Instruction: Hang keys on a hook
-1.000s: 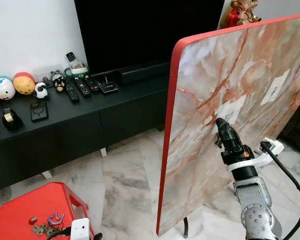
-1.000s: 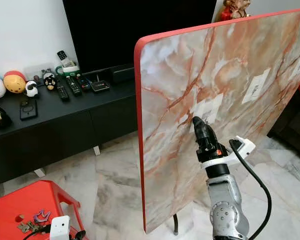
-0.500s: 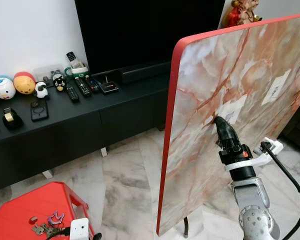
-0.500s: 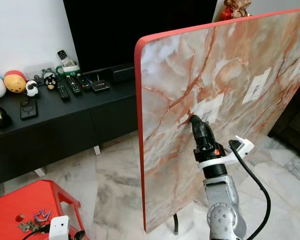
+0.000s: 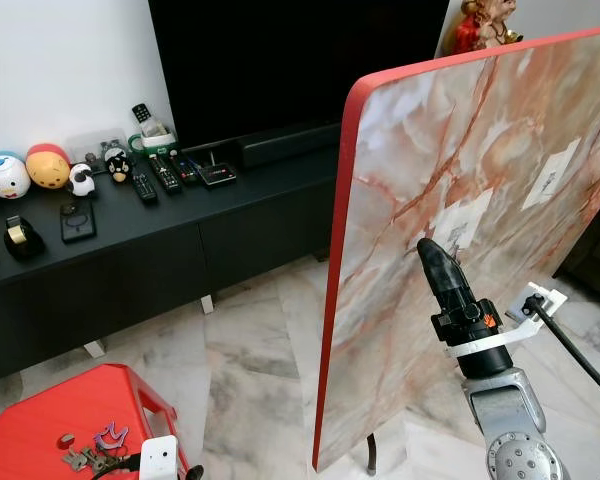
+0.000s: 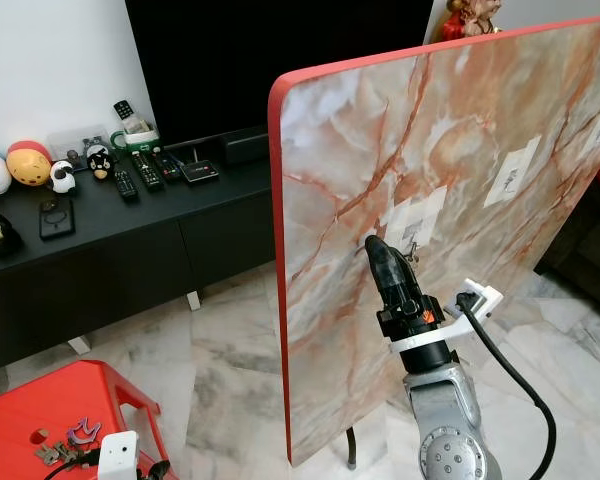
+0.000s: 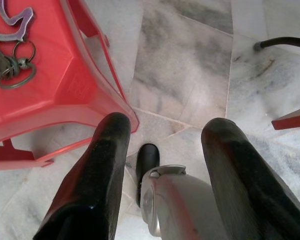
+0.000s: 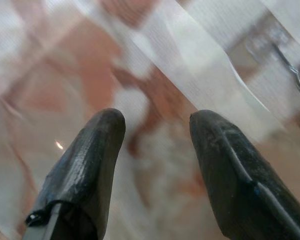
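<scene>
- The ring of the keys hanging on the hook (image 8: 296, 75) shows at the edge of the right wrist view as a thin metal curve on a pale adhesive strip, cut off and blurred, so its shape is hard to read.
- The right gripper (image 5: 432, 252) is raised close to the marble-patterned board (image 5: 480, 140), near a white patch (image 5: 462, 224) on it; its fingers (image 8: 90, 150) stand slightly apart with nothing between them.
- Other keys (image 7: 9, 62) lie on the red stool (image 7: 65, 95), low and well to the left of the board, beside a purple bird-shaped tag (image 7: 10, 22) (both partly cut off by the frame).
- The left gripper (image 7: 165, 145) hangs over the marble floor (image 7: 190, 60) beside the stool, fingers wide apart and empty.
- Left of the board, a black TV console (image 5: 130, 250) carries remotes (image 5: 155, 175) and round toy figures (image 5: 25, 170) beneath a dark television (image 5: 280, 60).
- A red figurine (image 5: 480, 25) peeks above the board, mostly hidden.
</scene>
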`<state>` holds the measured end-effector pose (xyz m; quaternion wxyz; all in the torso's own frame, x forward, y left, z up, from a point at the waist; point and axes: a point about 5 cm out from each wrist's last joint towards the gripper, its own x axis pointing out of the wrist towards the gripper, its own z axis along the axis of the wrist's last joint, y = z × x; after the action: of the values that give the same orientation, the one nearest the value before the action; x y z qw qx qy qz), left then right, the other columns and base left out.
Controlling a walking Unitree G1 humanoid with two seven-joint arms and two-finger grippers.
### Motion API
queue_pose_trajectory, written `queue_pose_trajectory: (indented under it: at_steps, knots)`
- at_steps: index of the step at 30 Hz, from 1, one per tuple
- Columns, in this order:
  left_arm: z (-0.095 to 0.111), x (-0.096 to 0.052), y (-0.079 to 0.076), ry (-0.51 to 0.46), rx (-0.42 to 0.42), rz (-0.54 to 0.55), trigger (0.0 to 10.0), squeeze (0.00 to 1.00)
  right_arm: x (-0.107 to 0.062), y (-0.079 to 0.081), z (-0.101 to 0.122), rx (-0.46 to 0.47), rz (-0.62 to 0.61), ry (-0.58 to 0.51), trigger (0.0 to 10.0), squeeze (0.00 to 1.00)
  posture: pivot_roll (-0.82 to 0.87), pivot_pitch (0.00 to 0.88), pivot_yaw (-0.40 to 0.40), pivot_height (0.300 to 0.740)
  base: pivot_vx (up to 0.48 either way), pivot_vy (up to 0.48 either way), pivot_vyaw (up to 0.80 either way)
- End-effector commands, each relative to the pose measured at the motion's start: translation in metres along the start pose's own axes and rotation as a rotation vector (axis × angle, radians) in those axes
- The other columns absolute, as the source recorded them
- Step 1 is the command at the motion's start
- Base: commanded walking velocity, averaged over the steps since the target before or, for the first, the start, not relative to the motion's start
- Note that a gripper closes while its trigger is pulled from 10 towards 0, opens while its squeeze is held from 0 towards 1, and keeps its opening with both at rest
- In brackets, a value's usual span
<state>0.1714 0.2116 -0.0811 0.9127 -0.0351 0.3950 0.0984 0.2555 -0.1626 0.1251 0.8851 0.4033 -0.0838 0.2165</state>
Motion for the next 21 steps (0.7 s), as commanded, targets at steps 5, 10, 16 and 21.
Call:
queue_pose_trajectory:
  at_steps: [5,10,16,21]
  knots:
    - [-0.005,-0.002,0.003,0.016,-0.017,0.008,10.0,0.00,-0.029,-0.017,-0.007,-0.097,-0.082,0.128,10.0,0.00,0.01,0.000,-0.069,0.740,0.000,0.000,0.00]
    - [-0.005,-0.002,0.003,0.020,-0.017,0.008,10.0,0.00,-0.065,-0.017,-0.006,-0.102,-0.193,0.133,10.0,0.00,0.00,0.000,-0.073,0.740,0.000,0.000,0.00]
    - [-0.005,-0.001,0.004,0.020,-0.015,0.007,10.0,0.00,-0.102,-0.026,-0.015,-0.165,-0.377,0.213,10.0,0.00,-0.01,0.000,-0.073,0.740,0.000,0.000,0.00]
    - [-0.004,-0.001,0.003,0.022,-0.010,0.002,10.0,0.00,-0.144,-0.091,-0.038,-0.285,-0.833,0.330,10.0,0.00,-0.04,0.000,-0.048,0.740,0.000,0.000,0.00]
